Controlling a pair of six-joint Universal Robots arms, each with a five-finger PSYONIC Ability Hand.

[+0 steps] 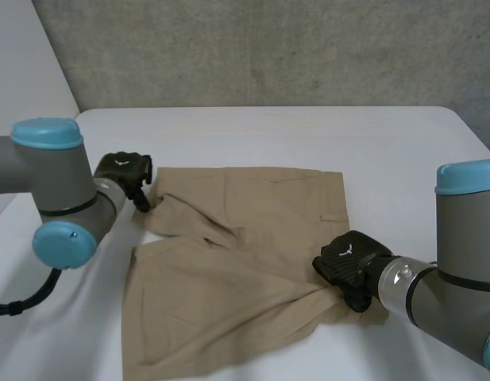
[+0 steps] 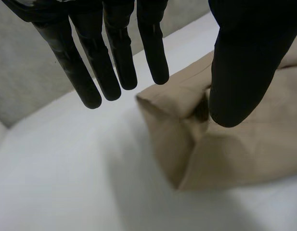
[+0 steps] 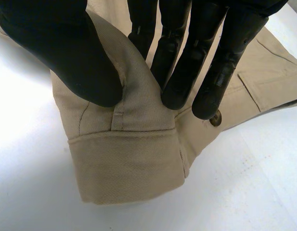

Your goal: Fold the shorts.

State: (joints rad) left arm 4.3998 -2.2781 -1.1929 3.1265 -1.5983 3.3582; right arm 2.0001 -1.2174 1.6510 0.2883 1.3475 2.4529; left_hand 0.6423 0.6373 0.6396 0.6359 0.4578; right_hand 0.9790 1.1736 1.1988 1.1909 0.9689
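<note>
1. We see a pair of tan shorts [image 1: 237, 262] lying in the middle of a white table [image 1: 268, 131]. They are creased and partly folded over themselves. A grey wall [image 1: 268, 48] stands behind the table.
2. The left hand [image 1: 124, 173], at the end of the left arm [image 1: 46, 171], sits at the far left corner of the shorts.
3. In the left wrist view we find this hand open and holding nothing. Its fingers [image 2: 114, 62] are straight and spread, hanging over bare table just beside the cloth. Its thumb [image 2: 244, 67] is over the folded corner, and we cannot tell whether it touches the cloth.
4. The right hand [image 1: 346, 263], at the end of the right arm [image 1: 459, 262], is at the right edge of the shorts. Wrinkles in the cloth gather and run toward it.
5. In the right wrist view we find this hand closed on the shorts. The thumb on one side and the fingers on the other pinch a raised ridge of cloth between them.
6. Below those fingertips a thick folded band of the shorts rests on the table, and a small button [image 3: 215, 119] shows just beside the fingertips.
</note>
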